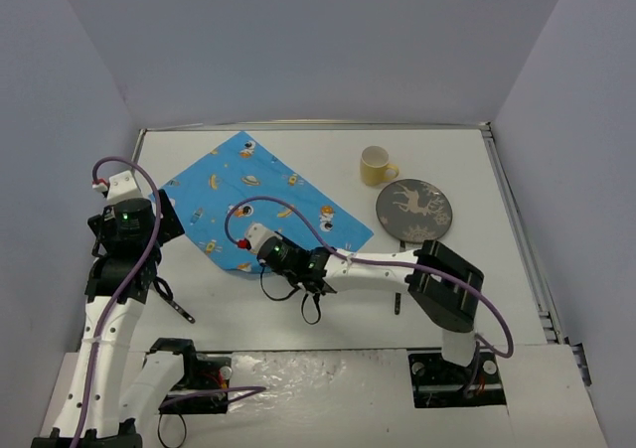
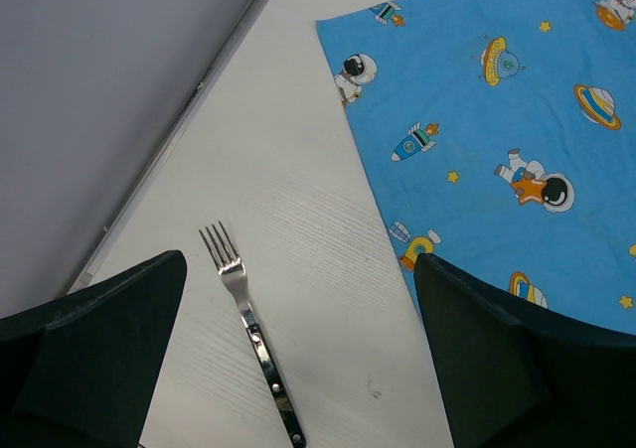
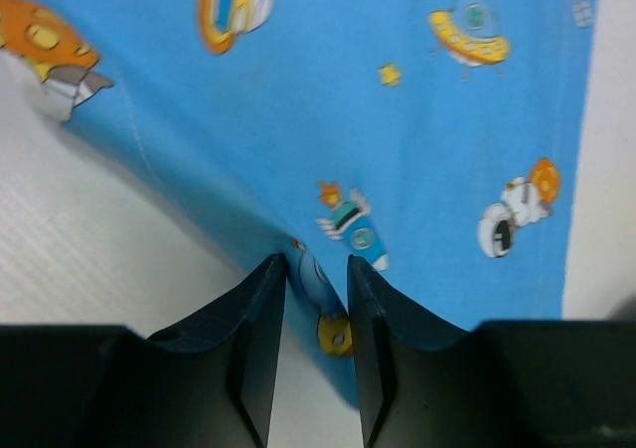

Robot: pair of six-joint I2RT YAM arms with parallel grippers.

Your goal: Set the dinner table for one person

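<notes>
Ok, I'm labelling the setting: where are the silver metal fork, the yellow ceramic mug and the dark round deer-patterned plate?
Silver metal fork (image 2: 256, 339): left wrist view, mid-handle.
Yellow ceramic mug (image 1: 374, 160): top external view, its mouth.
Dark round deer-patterned plate (image 1: 413, 210): top external view, its centre.

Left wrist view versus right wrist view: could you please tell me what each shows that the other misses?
Only the left wrist view shows the fork lying on bare table beside the cloth, framed by the open left hand. Only the right wrist view shows the right hand pinching a fold of cloth. Both show the cloth and white table.
</notes>
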